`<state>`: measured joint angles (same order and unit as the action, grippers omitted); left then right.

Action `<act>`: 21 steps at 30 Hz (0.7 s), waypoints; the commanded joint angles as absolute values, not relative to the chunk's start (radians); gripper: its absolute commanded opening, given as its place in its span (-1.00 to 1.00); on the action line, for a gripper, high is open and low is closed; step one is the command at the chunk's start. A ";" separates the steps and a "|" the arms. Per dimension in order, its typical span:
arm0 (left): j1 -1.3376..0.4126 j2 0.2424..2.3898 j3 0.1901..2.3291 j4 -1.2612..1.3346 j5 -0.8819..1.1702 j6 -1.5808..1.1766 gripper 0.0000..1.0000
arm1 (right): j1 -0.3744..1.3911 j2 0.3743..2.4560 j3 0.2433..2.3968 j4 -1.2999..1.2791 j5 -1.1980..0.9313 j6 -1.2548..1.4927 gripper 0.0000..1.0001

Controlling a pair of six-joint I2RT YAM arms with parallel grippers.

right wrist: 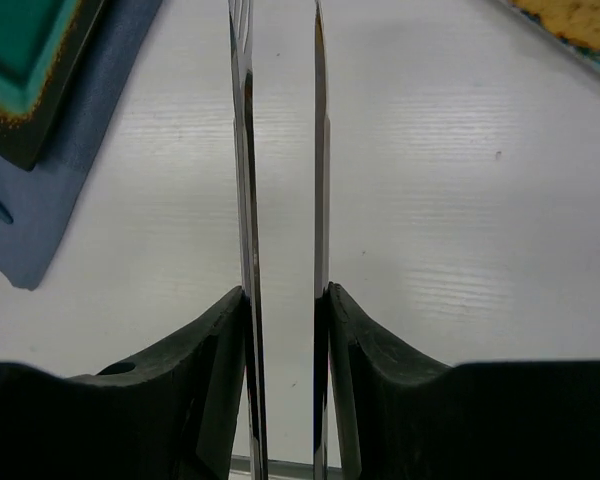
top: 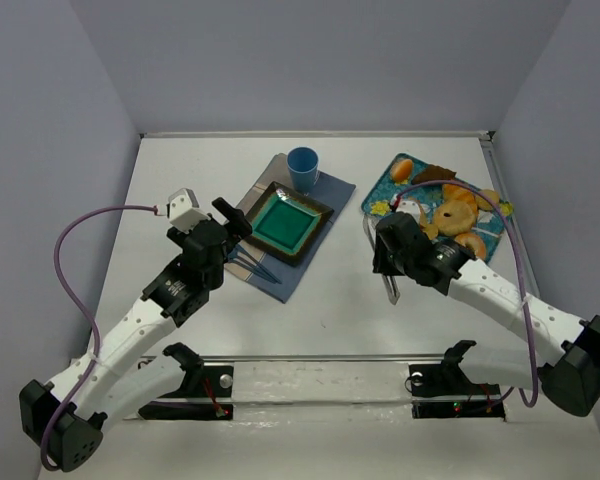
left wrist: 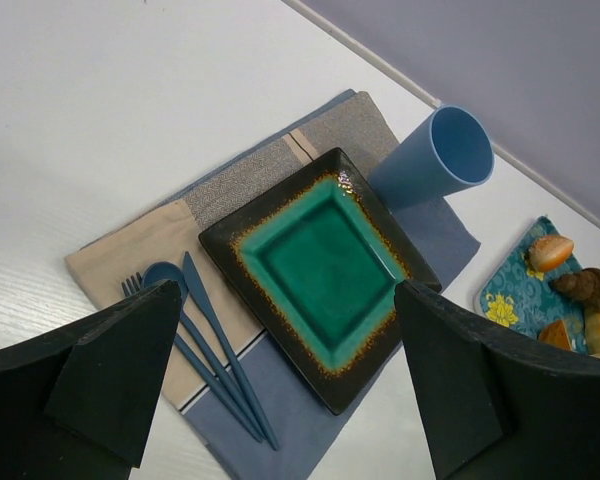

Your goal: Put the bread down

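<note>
Several breads (top: 458, 210) lie on a blue patterned tray (top: 384, 192) at the back right; a roll (left wrist: 550, 250) and a croissant (left wrist: 586, 288) also show in the left wrist view. A square green plate (top: 285, 225) with a dark rim sits on a placemat; it also shows in the left wrist view (left wrist: 325, 265). My right gripper (top: 388, 256) is shut on metal tongs (right wrist: 242, 150), held over bare table left of the tray; the tong arms stand apart and hold nothing. My left gripper (left wrist: 288, 300) is open and empty, held high, left of the plate.
A blue cup (top: 302, 168) stands behind the plate on the blue and beige placemat (top: 330, 190). Blue cutlery (left wrist: 210, 340) lies left of the plate. The enclosure walls close in the back and sides.
</note>
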<state>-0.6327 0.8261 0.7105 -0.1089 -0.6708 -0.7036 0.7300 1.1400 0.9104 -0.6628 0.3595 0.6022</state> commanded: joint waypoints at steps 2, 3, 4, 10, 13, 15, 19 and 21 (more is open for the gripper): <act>-0.626 0.798 0.693 -0.057 -0.683 -0.692 0.98 | 0.625 1.137 1.034 -0.735 0.472 0.574 -0.16; -0.627 0.798 0.695 -0.055 -0.681 -0.689 0.98 | 0.602 1.146 1.046 -0.735 0.474 0.548 -0.16; -0.627 0.796 0.695 -0.055 -0.681 -0.689 0.98 | 0.579 1.172 1.060 -0.733 0.469 0.528 -0.16; -0.627 0.795 0.696 -0.060 -0.699 -0.690 0.98 | 0.450 1.359 1.198 -0.750 0.498 0.388 -0.08; -0.627 0.795 0.698 -0.063 -0.704 -0.693 0.98 | 0.424 1.423 1.250 -0.753 0.492 0.304 -0.01; -0.627 0.795 0.696 -0.064 -0.710 -0.695 0.98 | 0.413 1.485 1.301 -0.764 0.502 0.252 0.04; -0.627 0.795 0.696 -0.066 -0.715 -0.695 0.98 | 0.390 1.555 1.359 -0.792 0.522 0.212 0.12; -0.627 0.796 0.695 -0.066 -0.718 -0.696 0.98 | 0.359 1.585 1.376 -0.804 0.549 0.210 0.14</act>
